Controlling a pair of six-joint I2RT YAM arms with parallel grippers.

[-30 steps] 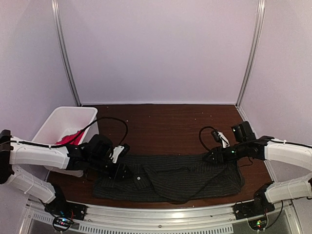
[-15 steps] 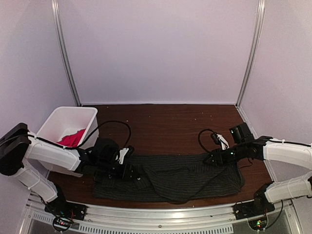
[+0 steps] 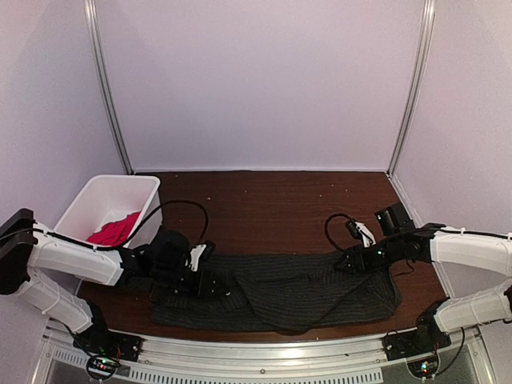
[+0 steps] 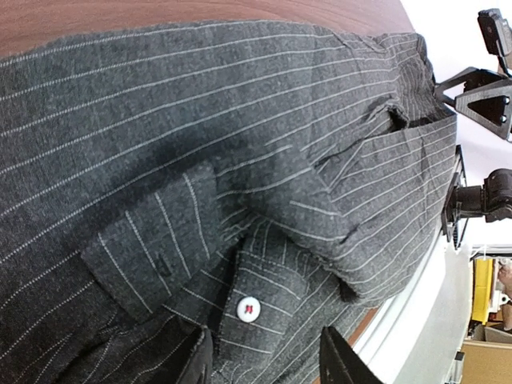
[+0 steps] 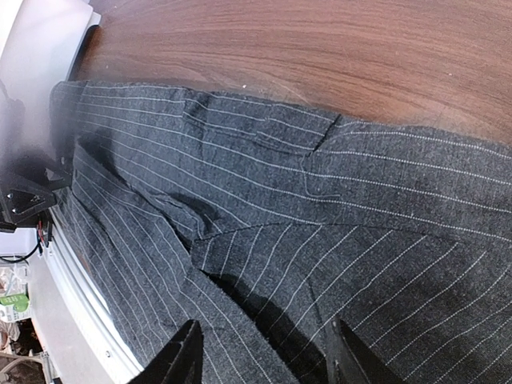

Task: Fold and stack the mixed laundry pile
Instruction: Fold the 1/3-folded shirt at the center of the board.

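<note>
The dark charcoal pinstriped shirt [image 3: 304,292] lies spread along the near edge of the brown table [image 3: 264,208]. My left gripper [image 3: 214,284] is low over its left part, by the collar. In the left wrist view the left gripper [image 4: 268,364] is open, and the shirt [image 4: 240,160] and a white button [image 4: 250,309] lie between its fingers. My right gripper [image 3: 350,260] hovers over the shirt's far right edge. In the right wrist view the right gripper [image 5: 264,364] is open above a fold of the shirt [image 5: 280,200]. The red T-shirt [image 3: 112,232] lies in the bin.
A white plastic bin [image 3: 120,180] stands at the table's left edge, close behind my left arm. A metal rail [image 3: 280,348] runs along the near edge just below the shirt. Black cables loop above both wrists. Pale walls enclose the table.
My left gripper has slid a little right and toward the near edge over the collar. The right gripper has shifted slightly toward the near edge. The shirt lies about as before.
</note>
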